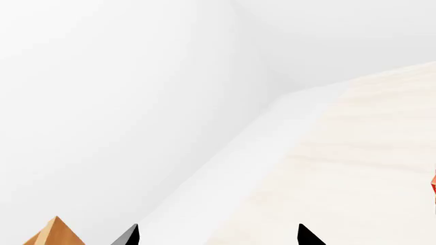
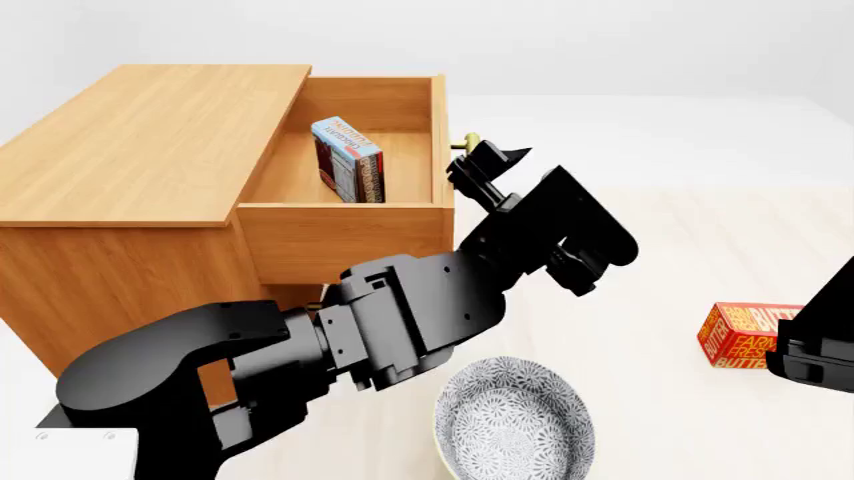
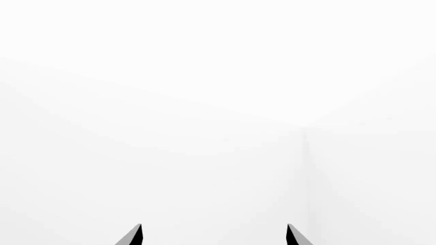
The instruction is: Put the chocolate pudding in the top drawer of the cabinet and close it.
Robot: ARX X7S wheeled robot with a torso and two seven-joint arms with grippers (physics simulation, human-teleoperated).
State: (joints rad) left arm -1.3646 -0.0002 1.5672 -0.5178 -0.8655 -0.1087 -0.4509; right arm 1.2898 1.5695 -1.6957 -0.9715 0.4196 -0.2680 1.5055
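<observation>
The chocolate pudding (image 2: 348,160) already stands inside the open top drawer (image 2: 350,205), behind the left gripper (image 2: 483,163), whose jaws gape empty. The rigid drawer should slide under a push on its front, near the handle (image 2: 463,142). The right gripper (image 3: 214,236) is spread too, holding nothing.

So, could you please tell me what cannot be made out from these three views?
- Top drawer handle: head view, mostly hidden behind the left gripper; only a brass end shows.
- Two lower drawers: head view, blocked by the left arm.
- Butter box: head view, its right end is covered by the right arm.
- Chocolate pudding: label too small to read.
- Right gripper: right wrist view shows only the fingertips against white wall.
- Bowl: cut off by the bottom edge.
</observation>
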